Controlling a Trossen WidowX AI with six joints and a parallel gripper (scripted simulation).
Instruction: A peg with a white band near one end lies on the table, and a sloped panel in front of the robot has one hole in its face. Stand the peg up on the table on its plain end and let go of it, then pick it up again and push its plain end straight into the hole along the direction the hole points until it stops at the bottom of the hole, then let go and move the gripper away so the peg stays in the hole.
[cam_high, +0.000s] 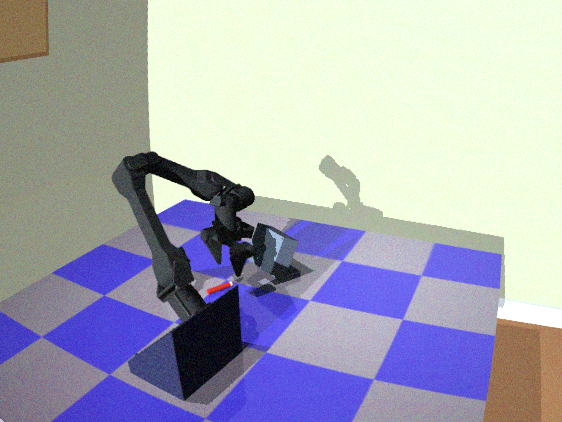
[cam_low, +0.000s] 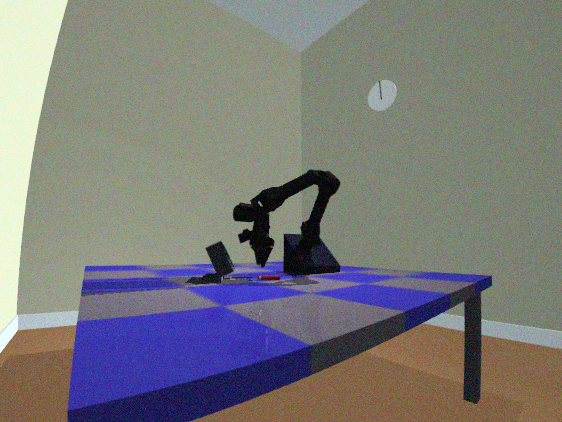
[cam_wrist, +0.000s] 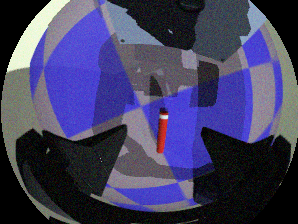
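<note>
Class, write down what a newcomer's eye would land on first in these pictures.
The bold blue-and-grey checked table likely grabs the eye first, filling the lower part of the top view. Next comes the dark arm, arching over it. Then the small red peg, lying below the open gripper.

We see pale round clock (cam_low: 382, 102) high on right wall (cam_low: 450, 175), dark line on its face. We spot brown panel (cam_high: 22, 27) far left, dark wedge-shaped block (cam_high: 207, 345) (cam_low: 310, 259), white baseboard (cam_high: 532, 312) (cam_low: 515, 337) above orange-brown floor (cam_high: 515, 370) (cam_low: 360, 395).
</note>
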